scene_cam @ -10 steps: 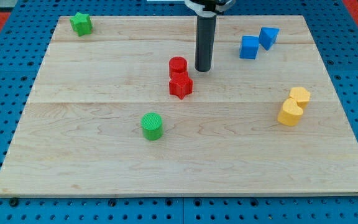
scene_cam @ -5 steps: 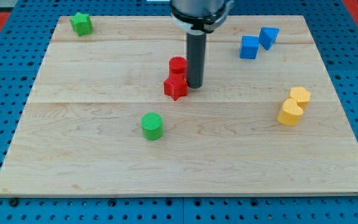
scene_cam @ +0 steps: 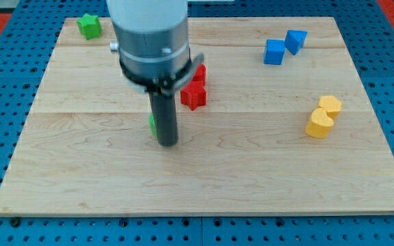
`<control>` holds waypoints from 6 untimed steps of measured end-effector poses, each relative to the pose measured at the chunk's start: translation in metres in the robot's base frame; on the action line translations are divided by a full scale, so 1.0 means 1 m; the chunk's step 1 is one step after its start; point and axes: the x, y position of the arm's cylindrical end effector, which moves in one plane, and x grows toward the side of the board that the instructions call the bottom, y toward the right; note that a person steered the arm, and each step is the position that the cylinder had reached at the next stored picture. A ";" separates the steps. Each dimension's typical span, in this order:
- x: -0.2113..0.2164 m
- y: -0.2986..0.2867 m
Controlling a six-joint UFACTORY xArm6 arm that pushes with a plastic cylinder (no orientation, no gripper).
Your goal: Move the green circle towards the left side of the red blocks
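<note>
Pressing my tip [scene_cam: 167, 143] against green circle [scene_cam: 153, 123] — circle mostly hidden behind rod, sliver showing at tip's left. Red blocks [scene_cam: 194, 89] up-right of tip, near. No hand on rig, nothing gripped. Push begun — circle not yet beside reds' left on desk [scene_cam: 252, 171].

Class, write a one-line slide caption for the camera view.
My tip meets the mostly hidden green circle, below-left of the red blocks.
</note>
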 end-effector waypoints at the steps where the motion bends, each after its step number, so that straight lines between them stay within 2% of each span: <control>1: -0.012 -0.016; 2: -0.012 -0.018; 4: -0.057 -0.024; 6: -0.069 -0.025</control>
